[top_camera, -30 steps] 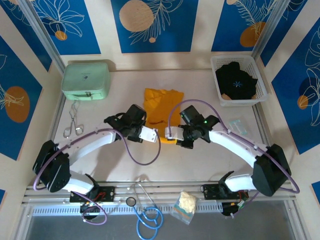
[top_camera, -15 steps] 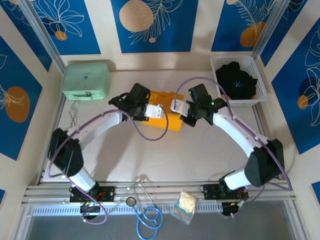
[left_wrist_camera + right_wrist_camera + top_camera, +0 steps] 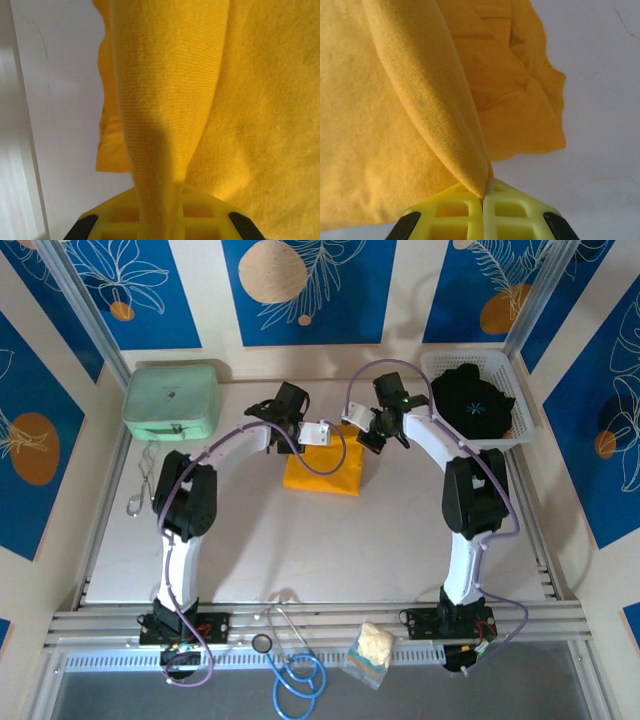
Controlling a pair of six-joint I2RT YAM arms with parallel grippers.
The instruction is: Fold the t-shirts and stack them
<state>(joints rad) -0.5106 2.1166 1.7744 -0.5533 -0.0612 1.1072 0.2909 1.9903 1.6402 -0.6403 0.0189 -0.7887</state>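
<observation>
The orange-yellow t-shirt [image 3: 322,470] lies folded in a rough square at the table's far middle. Both arms reach out over its far edge. My left gripper [image 3: 320,433] is shut on a pinched fold of the orange cloth [image 3: 165,125], which runs up from between the yellow fingers [image 3: 115,215]. My right gripper [image 3: 353,427] is shut on another ridge of the same shirt [image 3: 435,100], its fingertips [image 3: 465,205] pressed together on the cloth. The black t-shirt [image 3: 472,400] with a light-blue starburst print sits crumpled in the white basket [image 3: 490,443] at the far right.
A mint-green case [image 3: 172,398] stands at the far left, with metal scissors [image 3: 143,490] in front of it. Over the near rail lie a blue stethoscope [image 3: 297,673] and a pale-yellow packet [image 3: 368,648]. Purple cables loop off both wrists.
Both arms have stretched from mid-table toward the far side, carrying the shirt's near edge over itself. The shirt now lies shorter and doubled.
</observation>
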